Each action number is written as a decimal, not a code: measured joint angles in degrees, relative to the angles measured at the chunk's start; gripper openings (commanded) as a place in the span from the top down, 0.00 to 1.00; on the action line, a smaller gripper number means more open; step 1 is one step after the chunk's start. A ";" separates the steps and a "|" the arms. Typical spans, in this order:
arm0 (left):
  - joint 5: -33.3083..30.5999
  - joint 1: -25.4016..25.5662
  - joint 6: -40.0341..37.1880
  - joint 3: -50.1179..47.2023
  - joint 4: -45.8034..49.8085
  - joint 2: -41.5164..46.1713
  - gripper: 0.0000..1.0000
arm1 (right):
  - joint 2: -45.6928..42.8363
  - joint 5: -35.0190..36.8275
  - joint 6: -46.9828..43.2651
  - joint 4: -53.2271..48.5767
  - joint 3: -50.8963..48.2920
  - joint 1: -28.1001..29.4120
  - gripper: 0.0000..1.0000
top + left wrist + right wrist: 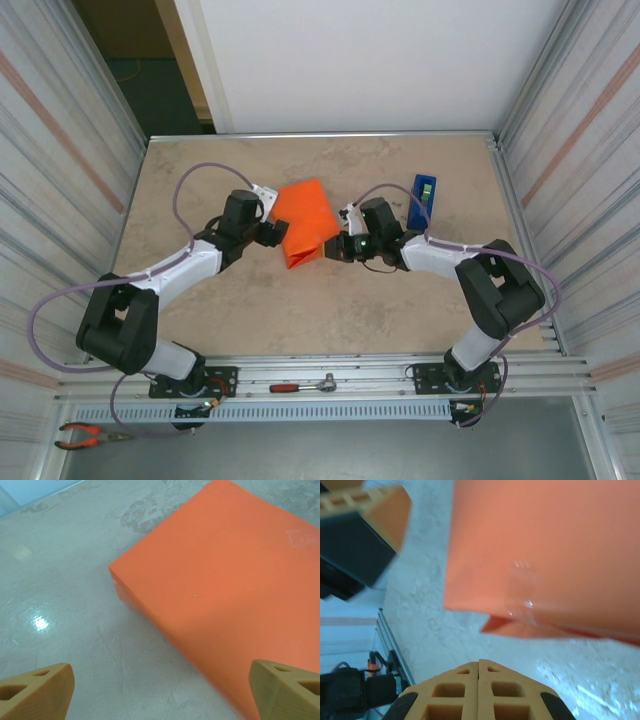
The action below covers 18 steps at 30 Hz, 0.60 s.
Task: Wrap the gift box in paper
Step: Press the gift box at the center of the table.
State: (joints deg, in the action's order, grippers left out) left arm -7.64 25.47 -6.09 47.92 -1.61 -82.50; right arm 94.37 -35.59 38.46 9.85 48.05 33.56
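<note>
The orange paper (pixel 305 222) is folded into a box-shaped parcel in the middle of the table; the gift box is hidden under it. My left gripper (pixel 272 232) is at the parcel's left side, open, with its fingers (pixel 37 690) spread wide and nothing between them. In the left wrist view the paper (pixel 225 580) is a smooth flat top with a sharp left edge. My right gripper (pixel 335 247) is just right of the parcel's near end, shut and empty (pixel 479 662). In the right wrist view the paper (pixel 545 545) shows a loose flap with clear tape (pixel 522 595).
A blue tape dispenser (pixel 422 200) stands upright to the right of the parcel, behind the right arm. A red-handled ratchet (pixel 300 385) lies on the front rail and pliers (pixel 90 435) at the near left. Corrugated walls close in both sides.
</note>
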 measured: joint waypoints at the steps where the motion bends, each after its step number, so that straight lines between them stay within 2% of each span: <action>1: 0.09 -0.33 0.42 0.00 0.00 -0.17 0.06 | 0.00 0.11 0.00 -0.07 -0.68 0.37 1.00; 11: 4.07 -3.23 6.16 0.85 0.46 -2.86 0.03 | 6.67 2.23 0.63 3.45 -0.17 2.91 1.00; 18: 10.40 -9.14 14.08 1.42 0.37 -3.54 0.02 | 8.39 2.99 1.86 6.16 1.14 2.38 1.00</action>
State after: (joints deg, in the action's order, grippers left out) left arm 2.76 16.34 7.99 49.34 -1.23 -86.04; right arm 102.76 -32.60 40.32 16.01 49.19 35.94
